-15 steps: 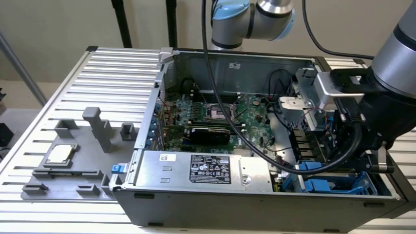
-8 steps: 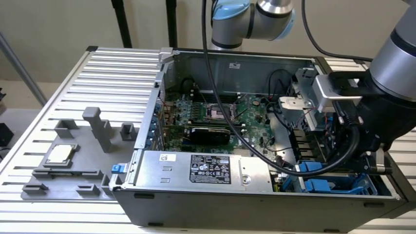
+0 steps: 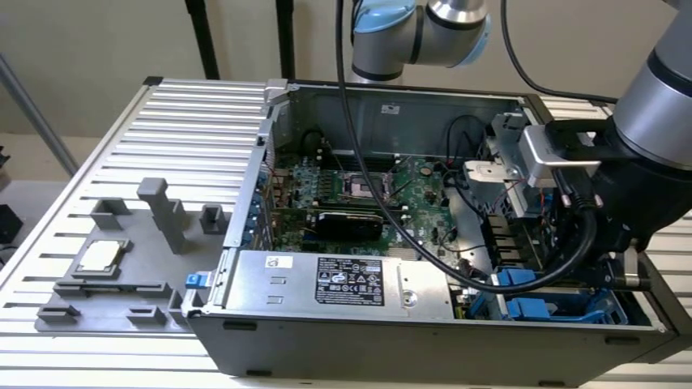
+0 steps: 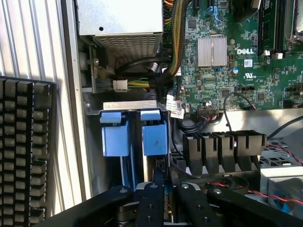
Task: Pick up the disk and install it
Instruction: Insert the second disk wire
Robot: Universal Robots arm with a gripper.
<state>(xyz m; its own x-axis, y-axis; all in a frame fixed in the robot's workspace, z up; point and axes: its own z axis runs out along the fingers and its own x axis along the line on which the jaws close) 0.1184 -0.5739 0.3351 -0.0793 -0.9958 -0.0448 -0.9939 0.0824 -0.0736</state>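
The disk [image 4: 158, 166] stands on edge in the drive bay at the corner of the open computer case [image 3: 433, 344]. Its bright blue rail [image 4: 155, 136] sits beside a second blue rail [image 4: 115, 137] in the neighbouring slot. My gripper [image 4: 163, 191] reaches down over it, black fingers [image 4: 150, 203] pressed close on either side of the disk's thin edge. In the exterior view the arm [image 3: 649, 154] leans over the case at the exterior view's right, above the blue bay parts [image 3: 530, 308], and the arm and cables hide the fingers there.
A large silver box with a black-white label [image 3: 335, 284] lies beside the bay. The green motherboard [image 3: 357, 186] fills the case's middle, with thick black cables [image 3: 433, 243] across it. Black connector blocks [image 4: 222, 146] flank the bay. A grey fixture holds a small square chip [image 3: 100, 258].
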